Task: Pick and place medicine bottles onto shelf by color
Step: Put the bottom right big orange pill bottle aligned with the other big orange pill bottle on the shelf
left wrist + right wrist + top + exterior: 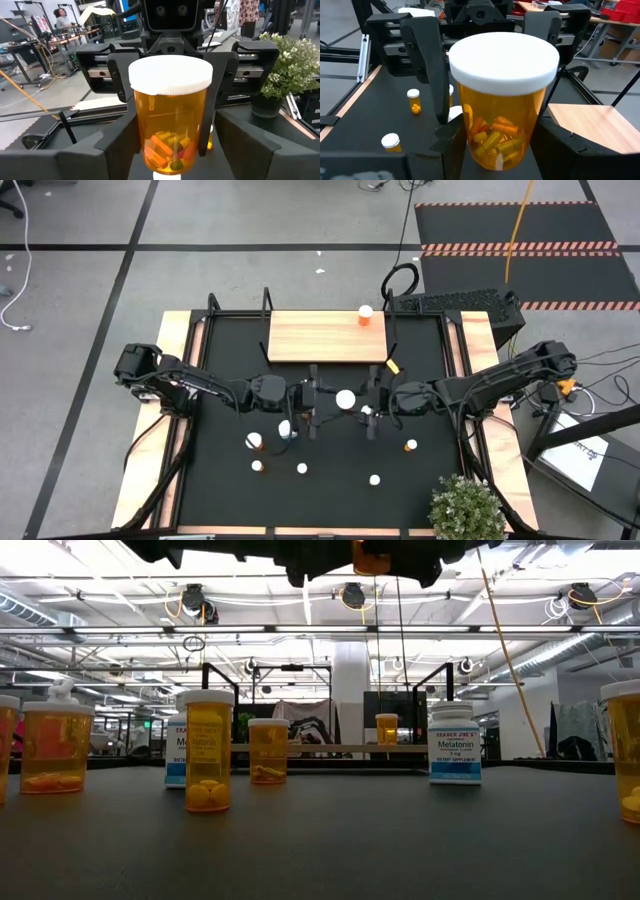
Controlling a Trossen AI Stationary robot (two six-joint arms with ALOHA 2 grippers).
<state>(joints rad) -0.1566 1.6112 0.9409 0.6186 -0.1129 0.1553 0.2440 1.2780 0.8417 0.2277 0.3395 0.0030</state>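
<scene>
orange bottle held between two grippers at mid-table

raised over the middle of the black table top [330,480]: translucent orange pill bottle with white screw cap [345,398]; seen from both wrists with dark fingers at each flank. right gripper [372,408] clamped on that bottle; left gripper [312,402] facing it, fingers [119,80] beside the bottle, contact impossible to tell. flat light-wood shelf board with black uprights [310,337] at the far side, bearing one small orange bottle [365,315]. other small capped bottles [256,442] standing near the front.
</scene>
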